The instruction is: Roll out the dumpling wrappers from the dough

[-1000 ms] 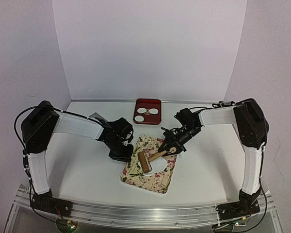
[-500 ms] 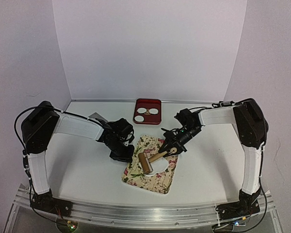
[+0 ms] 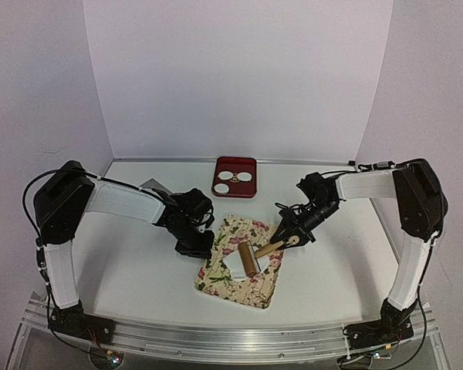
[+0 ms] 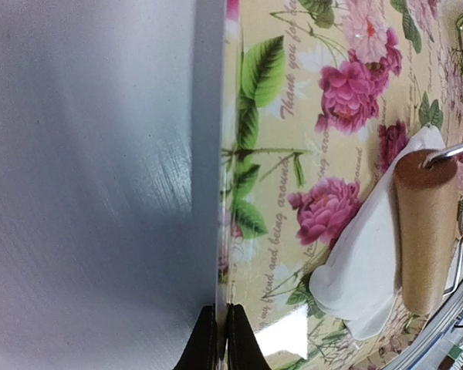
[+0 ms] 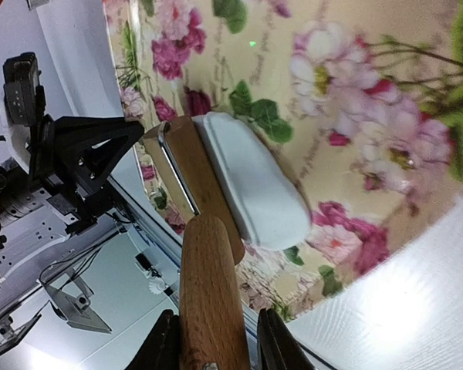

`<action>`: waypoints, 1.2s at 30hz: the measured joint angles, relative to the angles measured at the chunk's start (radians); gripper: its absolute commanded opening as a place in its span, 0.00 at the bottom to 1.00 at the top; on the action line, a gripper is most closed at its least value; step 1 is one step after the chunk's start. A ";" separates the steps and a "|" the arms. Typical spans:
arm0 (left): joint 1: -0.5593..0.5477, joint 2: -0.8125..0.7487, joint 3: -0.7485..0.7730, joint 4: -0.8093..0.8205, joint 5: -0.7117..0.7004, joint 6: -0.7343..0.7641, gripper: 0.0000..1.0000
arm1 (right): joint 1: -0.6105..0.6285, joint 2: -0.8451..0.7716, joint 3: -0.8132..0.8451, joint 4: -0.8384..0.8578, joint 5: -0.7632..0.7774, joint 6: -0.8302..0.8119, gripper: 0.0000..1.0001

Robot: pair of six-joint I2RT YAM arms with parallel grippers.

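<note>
The right claw (image 3: 292, 238) gripped the wooden handle of the roller (image 3: 248, 258). The roller's barrel lay on the dough (image 3: 236, 268) on the flowered mat (image 3: 255, 291), its long axis crosswise to the handle. Most of the dough showed beyond the barrel, away from that claw and towards the left claw (image 3: 201, 245), which was closed tight at the mat's edge on the tabletop (image 3: 139, 270).

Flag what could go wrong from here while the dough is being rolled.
1. The left jaws pinch only the thin edge of the floral mat; a stroke of the roller might tug it loose and shift the mat.
2. The dough sits thick and bunched against the roller, so it may cling or roll unevenly.
</note>
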 measured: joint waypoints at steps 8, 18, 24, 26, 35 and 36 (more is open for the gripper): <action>0.001 0.000 0.000 -0.008 0.002 0.004 0.00 | 0.107 0.028 0.032 0.062 0.005 0.028 0.00; 0.000 -0.001 -0.005 0.005 0.009 0.000 0.00 | 0.051 -0.017 0.008 0.004 0.013 -0.019 0.00; 0.000 -0.014 -0.031 0.038 0.008 -0.011 0.00 | 0.054 -0.029 0.033 -0.064 0.062 -0.067 0.00; 0.000 -0.015 -0.033 0.042 0.009 -0.012 0.00 | 0.060 -0.014 0.047 -0.079 0.061 -0.078 0.00; 0.000 -0.027 -0.047 0.030 0.008 -0.016 0.00 | 0.131 0.059 0.131 -0.106 0.039 -0.074 0.00; 0.000 -0.028 -0.048 0.033 0.008 -0.017 0.00 | 0.121 0.047 0.125 -0.107 0.041 -0.077 0.00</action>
